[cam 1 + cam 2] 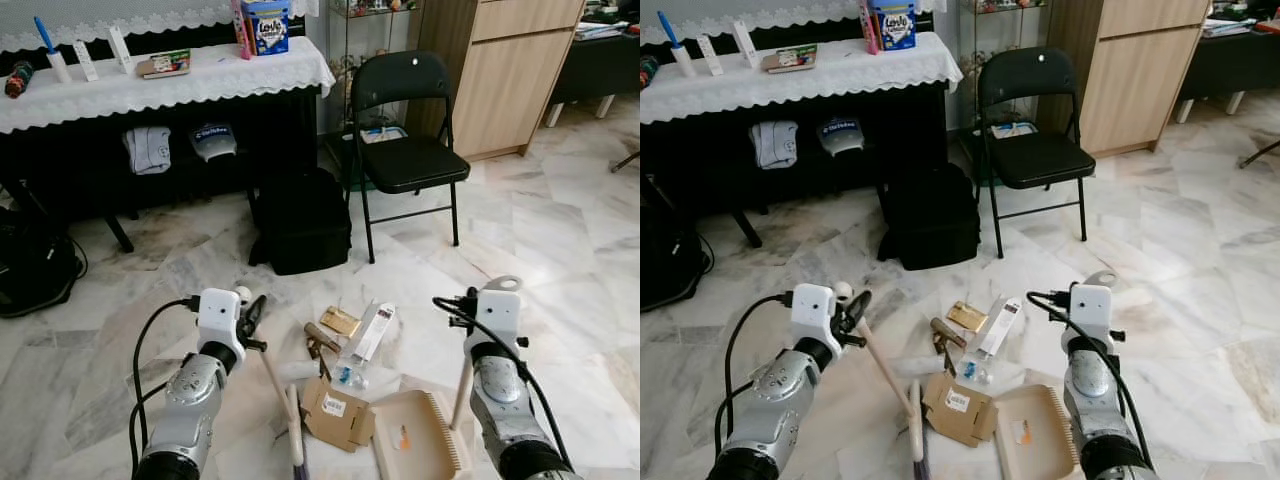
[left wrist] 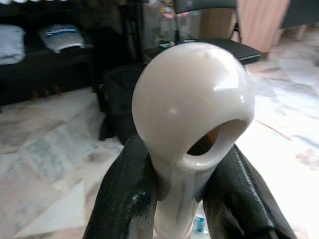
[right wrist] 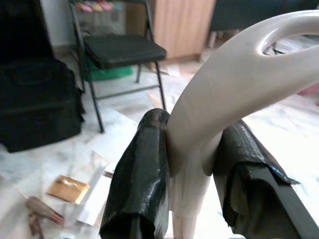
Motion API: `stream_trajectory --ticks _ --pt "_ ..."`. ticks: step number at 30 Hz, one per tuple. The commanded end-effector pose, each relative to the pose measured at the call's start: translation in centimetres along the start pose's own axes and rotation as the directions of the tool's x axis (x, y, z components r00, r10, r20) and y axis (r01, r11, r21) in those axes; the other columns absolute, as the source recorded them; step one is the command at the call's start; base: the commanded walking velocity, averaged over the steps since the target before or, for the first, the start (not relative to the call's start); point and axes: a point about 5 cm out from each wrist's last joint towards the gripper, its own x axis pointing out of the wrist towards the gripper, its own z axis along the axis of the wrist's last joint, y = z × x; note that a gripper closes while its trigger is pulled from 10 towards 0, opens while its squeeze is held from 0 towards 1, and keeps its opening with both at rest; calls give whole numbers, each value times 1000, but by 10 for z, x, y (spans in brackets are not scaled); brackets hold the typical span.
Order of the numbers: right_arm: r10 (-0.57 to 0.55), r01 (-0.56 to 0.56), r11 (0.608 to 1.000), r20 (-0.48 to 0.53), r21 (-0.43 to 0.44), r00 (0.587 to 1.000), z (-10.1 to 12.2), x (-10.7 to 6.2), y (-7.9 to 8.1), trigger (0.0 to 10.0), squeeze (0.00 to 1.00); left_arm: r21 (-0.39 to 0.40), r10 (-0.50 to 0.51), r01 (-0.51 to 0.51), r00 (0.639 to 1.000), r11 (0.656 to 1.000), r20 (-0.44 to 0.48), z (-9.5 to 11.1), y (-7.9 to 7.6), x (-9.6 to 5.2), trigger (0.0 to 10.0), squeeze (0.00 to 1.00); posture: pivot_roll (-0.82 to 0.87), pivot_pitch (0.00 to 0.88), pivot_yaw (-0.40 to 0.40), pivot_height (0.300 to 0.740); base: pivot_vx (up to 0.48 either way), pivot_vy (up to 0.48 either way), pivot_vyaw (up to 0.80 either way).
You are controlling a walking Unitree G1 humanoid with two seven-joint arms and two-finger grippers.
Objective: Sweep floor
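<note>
Left eye view showed the left gripper (image 1: 250, 318) clamped on the broom handle (image 1: 272, 382) and the right gripper (image 1: 462, 308) clamped on the dustpan handle (image 1: 461, 392). Litter (image 1: 352, 345) lay on the floor (image 1: 560, 250) beside the dustpan (image 1: 420, 436), mostly unswept, so the sweeping looked barely begun.
</note>
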Motion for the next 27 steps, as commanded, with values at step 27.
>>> stream_trajectory --ticks 27 --pt "-347 337 923 -19 -187 938 -17 -9 -44 10000 0 -12 31 -30 995 999 92 23 9 7 10000 0 -102 31 109 740 0 0 0"
